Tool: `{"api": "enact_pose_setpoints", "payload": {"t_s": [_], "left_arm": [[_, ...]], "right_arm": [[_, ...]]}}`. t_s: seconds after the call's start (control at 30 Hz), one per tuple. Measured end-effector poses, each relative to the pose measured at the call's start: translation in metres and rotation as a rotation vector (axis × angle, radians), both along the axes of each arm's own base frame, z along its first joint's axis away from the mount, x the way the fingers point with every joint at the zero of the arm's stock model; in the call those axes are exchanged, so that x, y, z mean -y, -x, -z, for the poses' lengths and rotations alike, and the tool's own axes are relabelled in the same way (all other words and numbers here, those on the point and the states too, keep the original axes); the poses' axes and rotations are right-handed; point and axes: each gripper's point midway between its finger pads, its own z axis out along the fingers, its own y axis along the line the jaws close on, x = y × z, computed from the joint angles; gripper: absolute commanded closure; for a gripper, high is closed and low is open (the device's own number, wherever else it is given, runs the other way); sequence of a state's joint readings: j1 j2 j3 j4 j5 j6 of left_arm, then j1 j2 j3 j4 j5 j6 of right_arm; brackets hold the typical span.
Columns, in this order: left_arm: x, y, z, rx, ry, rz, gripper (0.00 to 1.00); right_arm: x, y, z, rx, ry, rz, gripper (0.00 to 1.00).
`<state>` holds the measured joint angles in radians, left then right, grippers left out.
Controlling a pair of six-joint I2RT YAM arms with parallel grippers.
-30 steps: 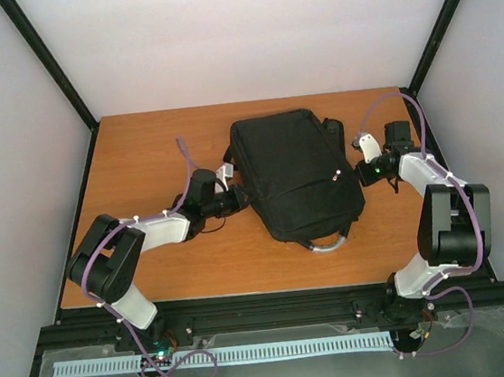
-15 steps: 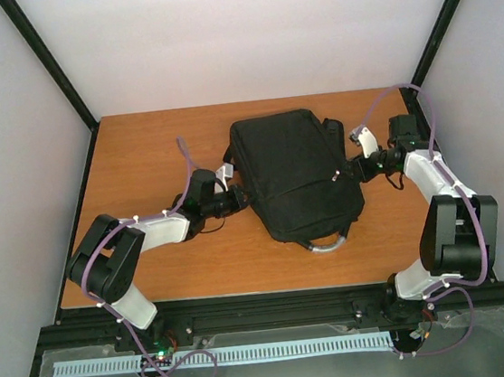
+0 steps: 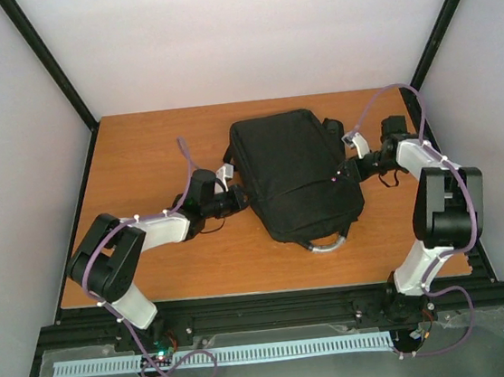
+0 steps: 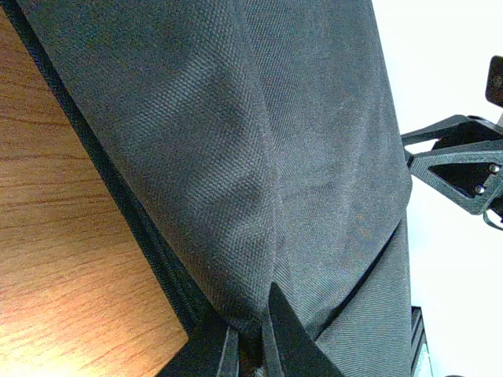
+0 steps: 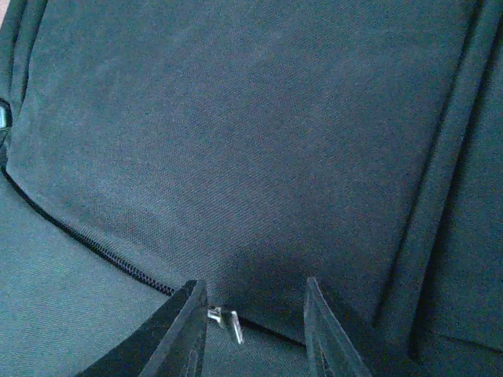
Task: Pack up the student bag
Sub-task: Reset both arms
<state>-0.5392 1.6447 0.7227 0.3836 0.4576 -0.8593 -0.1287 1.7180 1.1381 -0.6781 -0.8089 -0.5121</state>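
Observation:
The black student bag (image 3: 296, 173) lies flat in the middle of the table, its grey loop handle (image 3: 327, 243) toward the near edge. My left gripper (image 3: 237, 196) is shut on a pinch of the bag's fabric at its left edge; the left wrist view shows the cloth (image 4: 236, 157) bunched between the fingers (image 4: 279, 330). My right gripper (image 3: 343, 174) is open at the bag's right side. In the right wrist view its fingers (image 5: 185, 330) straddle a small metal zipper pull (image 5: 228, 320) on the bag's zipper line (image 5: 94, 250).
The wooden table (image 3: 139, 156) lies bare to the left of the bag. Black frame posts stand at the back corners. The bag's straps (image 3: 333, 130) stick out at its far right corner, close to my right arm.
My right arm has swung in toward the bag's right side, bringing its open gripper over the zipper. The left arm and the bag have stayed put.

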Motion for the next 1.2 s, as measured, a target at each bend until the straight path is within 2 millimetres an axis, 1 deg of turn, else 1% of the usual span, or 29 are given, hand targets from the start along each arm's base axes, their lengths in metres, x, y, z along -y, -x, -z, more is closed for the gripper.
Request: {"api": "enact_pose_setpoints", "payload": {"t_s": [0.07,0.17,0.23,0.33,0.37,0.5,0.6,0.7,0.8,0.9,1.03,1.07,1.1,1.13,1.2], "left_arm": [[0.0,0.0,0.001,-0.001,-0.001,0.0,0.99],[0.0,0.0,0.001,-0.001,-0.001,0.0,0.99],[0.0,0.0,0.001,-0.002,-0.002,0.0,0.99],[0.0,0.0,0.002,-0.004,-0.002,0.001,0.99],[0.0,0.0,0.002,-0.005,-0.002,0.002,0.99],[0.0,0.0,0.002,-0.005,-0.002,0.002,0.99],[0.0,0.0,0.002,-0.004,-0.002,0.002,0.99],[0.0,0.0,0.002,-0.005,-0.003,0.001,0.99],[-0.001,-0.001,0.003,-0.007,-0.006,-0.002,0.99],[-0.001,-0.001,0.003,-0.007,-0.006,-0.004,0.99],[-0.001,-0.001,0.003,-0.007,-0.006,-0.004,0.99],[-0.001,-0.001,0.003,-0.007,-0.006,-0.003,0.98],[-0.001,-0.001,0.003,-0.007,-0.006,-0.003,0.92],[-0.001,-0.001,0.003,-0.008,-0.007,-0.004,0.82],[-0.002,0.0,0.005,-0.009,-0.018,0.0,0.56]], "right_arm": [[-0.002,-0.001,0.002,-0.014,-0.017,-0.005,0.68],[-0.004,0.0,0.001,-0.014,-0.034,-0.013,0.75],[-0.005,0.0,0.0,-0.014,-0.042,-0.017,0.82],[-0.006,0.0,-0.001,-0.014,-0.046,-0.018,0.96],[-0.006,0.0,-0.001,-0.013,-0.047,-0.017,0.97],[-0.01,0.0,-0.003,-0.021,-0.063,-0.016,0.97],[-0.006,0.0,-0.001,-0.03,-0.04,0.014,0.97],[0.003,0.0,-0.003,-0.013,0.009,0.06,0.97],[0.019,-0.003,-0.008,0.0,0.037,0.119,0.97],[0.034,-0.006,-0.006,-0.012,0.044,0.171,0.97],[0.04,-0.006,-0.004,-0.028,0.04,0.199,0.97],[0.04,-0.006,-0.004,-0.03,0.039,0.202,0.97],[0.04,-0.006,-0.004,-0.033,0.035,0.203,0.97],[0.039,-0.006,-0.004,-0.035,0.032,0.204,0.94],[0.039,-0.006,-0.004,-0.038,0.029,0.209,0.79]]}}
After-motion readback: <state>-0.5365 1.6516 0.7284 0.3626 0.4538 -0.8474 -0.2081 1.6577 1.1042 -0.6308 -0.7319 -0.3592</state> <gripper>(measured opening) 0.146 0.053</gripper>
